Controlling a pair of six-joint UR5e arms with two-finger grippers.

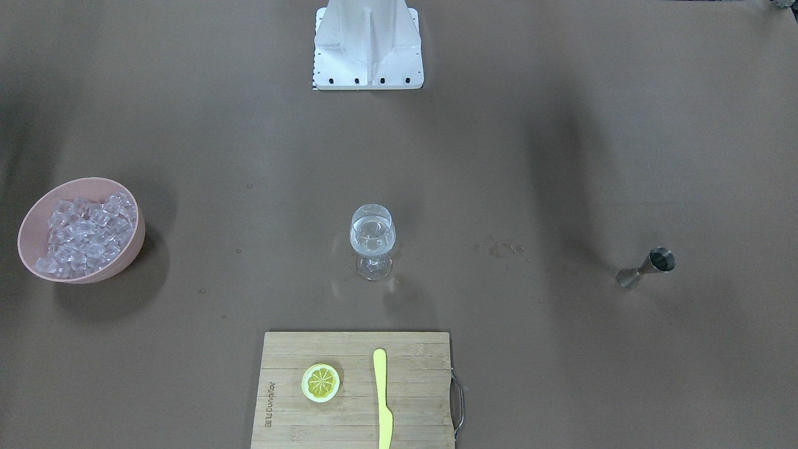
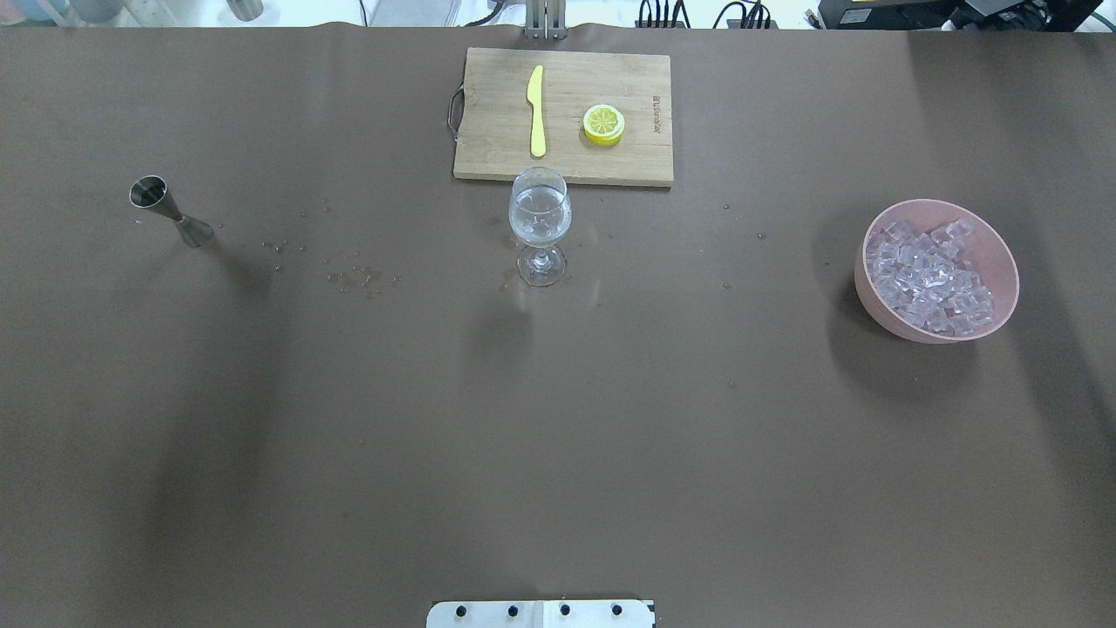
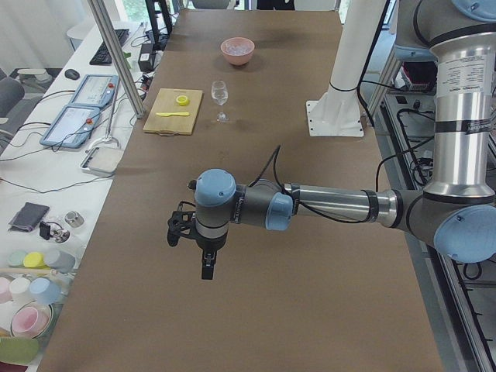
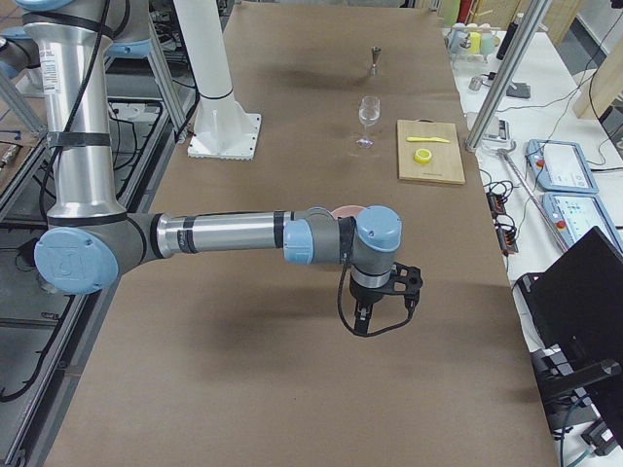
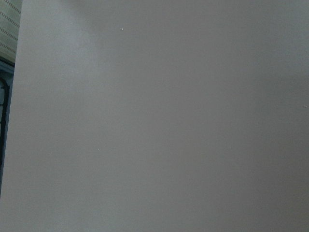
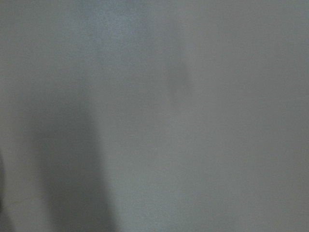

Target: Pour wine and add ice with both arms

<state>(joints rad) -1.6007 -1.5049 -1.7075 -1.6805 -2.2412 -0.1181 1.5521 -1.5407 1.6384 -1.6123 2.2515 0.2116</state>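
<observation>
Overhead exterior, left to right: a steel jigger (image 2: 172,213) on the robot's left of the desk (image 2: 558,453), the wine glass (image 2: 540,218) holding the wine (image 2: 540,228) at centre, and a pink bowl (image 2: 879,307) of ice (image 2: 933,275) on the right. Both pincers hang outside this frame. From the desk's ends, the left pincer (image 3: 192,242) shows out beyond the jigger and the right pincer (image 4: 382,306) beyond the bowl, so the ice lies nearer the right arm (image 4: 224,233); whether either pincer is open cannot be told.
</observation>
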